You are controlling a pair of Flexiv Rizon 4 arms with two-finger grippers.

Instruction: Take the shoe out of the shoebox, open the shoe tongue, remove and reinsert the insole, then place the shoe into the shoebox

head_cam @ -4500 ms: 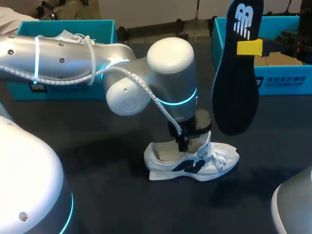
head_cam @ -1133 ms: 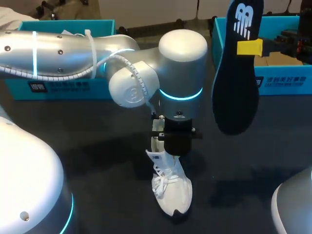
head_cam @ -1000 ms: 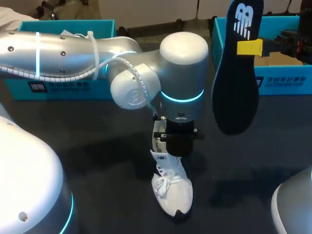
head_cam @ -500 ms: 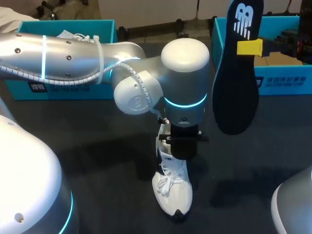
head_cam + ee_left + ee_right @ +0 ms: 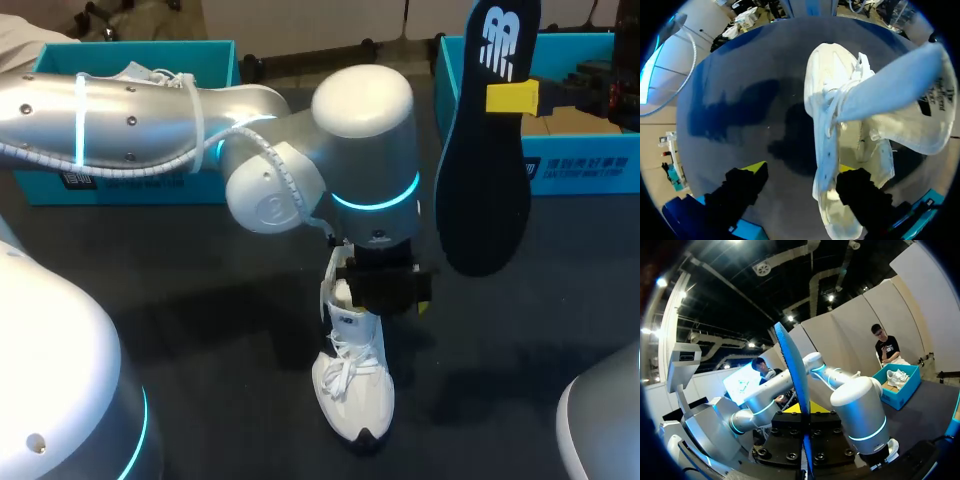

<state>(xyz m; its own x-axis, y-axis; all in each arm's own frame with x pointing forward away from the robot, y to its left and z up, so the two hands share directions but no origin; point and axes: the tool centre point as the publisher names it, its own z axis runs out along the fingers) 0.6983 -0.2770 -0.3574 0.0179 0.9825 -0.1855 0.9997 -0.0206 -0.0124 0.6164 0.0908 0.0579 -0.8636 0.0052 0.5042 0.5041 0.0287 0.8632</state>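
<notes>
Above the white laced sneaker [image 5: 352, 395] (toe at six o'clock) left jaws gape wide; right jaws pinch dark foam insole [image 5: 485, 190].

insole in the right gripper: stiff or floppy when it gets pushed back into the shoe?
Probably semi-stiff: the insole hangs straight below the right gripper without drooping. Edge-on in the right wrist view it looks thin with a slight bow, so it may buckle if pushed into the shoe end-first.
</notes>
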